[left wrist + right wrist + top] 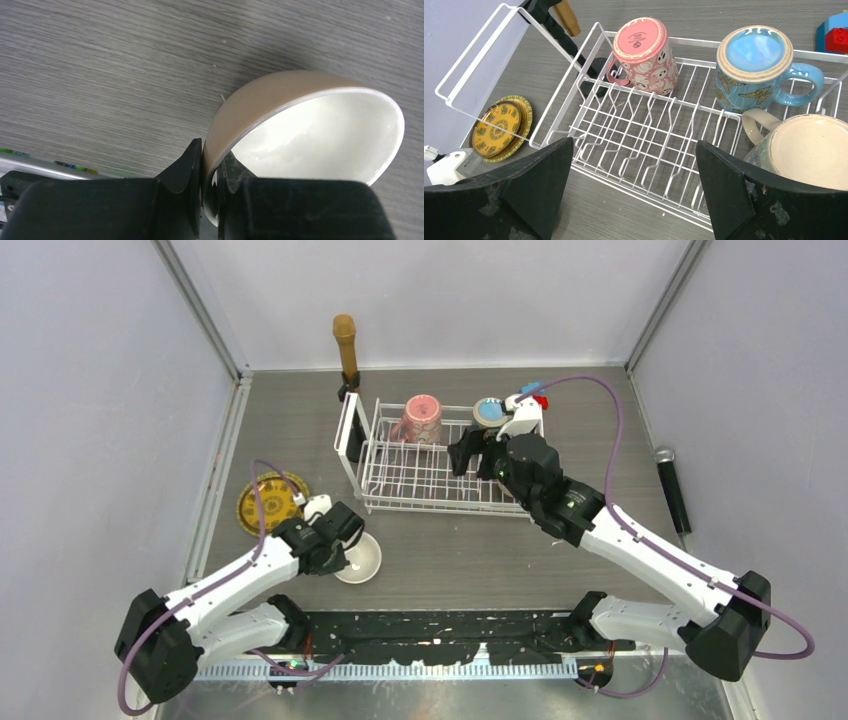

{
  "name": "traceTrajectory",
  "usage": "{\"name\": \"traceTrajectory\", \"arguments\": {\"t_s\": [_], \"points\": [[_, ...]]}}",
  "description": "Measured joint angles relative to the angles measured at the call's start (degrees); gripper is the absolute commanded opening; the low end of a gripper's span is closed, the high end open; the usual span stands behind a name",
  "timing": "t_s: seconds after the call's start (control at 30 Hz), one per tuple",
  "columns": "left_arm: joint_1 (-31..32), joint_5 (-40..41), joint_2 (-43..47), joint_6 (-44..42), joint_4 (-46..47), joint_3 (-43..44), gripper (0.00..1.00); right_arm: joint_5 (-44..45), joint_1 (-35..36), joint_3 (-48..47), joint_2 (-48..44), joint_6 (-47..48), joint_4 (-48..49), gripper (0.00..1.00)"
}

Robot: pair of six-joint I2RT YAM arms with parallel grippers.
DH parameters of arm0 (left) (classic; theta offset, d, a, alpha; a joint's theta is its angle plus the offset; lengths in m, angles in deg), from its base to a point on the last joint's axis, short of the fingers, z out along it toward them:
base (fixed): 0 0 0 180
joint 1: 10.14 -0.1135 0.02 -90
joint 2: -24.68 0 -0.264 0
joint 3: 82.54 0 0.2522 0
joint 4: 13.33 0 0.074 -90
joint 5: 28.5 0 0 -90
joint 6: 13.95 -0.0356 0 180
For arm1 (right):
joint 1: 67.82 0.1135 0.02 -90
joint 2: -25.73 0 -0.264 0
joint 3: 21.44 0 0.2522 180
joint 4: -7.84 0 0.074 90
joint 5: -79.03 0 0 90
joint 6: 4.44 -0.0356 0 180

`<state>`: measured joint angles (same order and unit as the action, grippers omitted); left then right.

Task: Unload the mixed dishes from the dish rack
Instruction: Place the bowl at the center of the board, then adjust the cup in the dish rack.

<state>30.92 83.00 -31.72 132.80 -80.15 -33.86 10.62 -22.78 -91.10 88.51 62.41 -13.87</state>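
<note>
On the bench (100,75) in front of the dish rack (420,480), the left hand (210,167) pinches the white bowl (310,135) by its rim, tilted. Best to level it flat before letting go. The right hand (631,165) hangs open over the rack, beside the cream mug (809,150); it should centre first.

- We find the rack (639,135) open above its middle.
- We see the pink mug (644,47), blue mug (751,65) and cream mug (809,150) blocking its far and right sides.
</note>
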Motion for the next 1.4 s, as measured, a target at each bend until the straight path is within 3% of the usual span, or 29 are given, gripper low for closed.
{"name": "traceTrajectory", "arguments": {"t_s": [0.07, 0.3, 0.57, 0.77, 0.97, 1.4], "points": [[-0.8, 0.8, -1.0, 0.6, 0.0, 0.0, 0.00, 0.3, -0.2, 0.0, 0.1, -0.1, -0.1, 1.00], [-2.3, 2.3, -1.0, 2.8, 0.6, -0.2, 0.57, 0.6, -0.9, 0.0, 0.5, -0.2, -0.4, 1.00], [-2.6, 5.7, 3.0, 3.8, -3.1, 0.5, 0.99, -1.9, -2.0, -0.5, 3.6, 0.7, -1.8, 1.00], [-2.6, 10.9, 10.9, 4.2, -7.7, 5.5, 1.00, -8.2, -5.7, -4.3, 7.8, 2.1, -4.2, 1.00], [-2.6, 15.9, 16.6, 2.5, -7.4, 8.9, 1.00, -18.9, -9.7, -8.8, 13.8, 9.4, -4.8, 1.00], [-2.6, 20.9, 17.8, -6.3, 10.0, 10.3, 1.00, -37.2, -15.6, -21.7, 31.2, 32.7, -8.8, 1.00]]}}
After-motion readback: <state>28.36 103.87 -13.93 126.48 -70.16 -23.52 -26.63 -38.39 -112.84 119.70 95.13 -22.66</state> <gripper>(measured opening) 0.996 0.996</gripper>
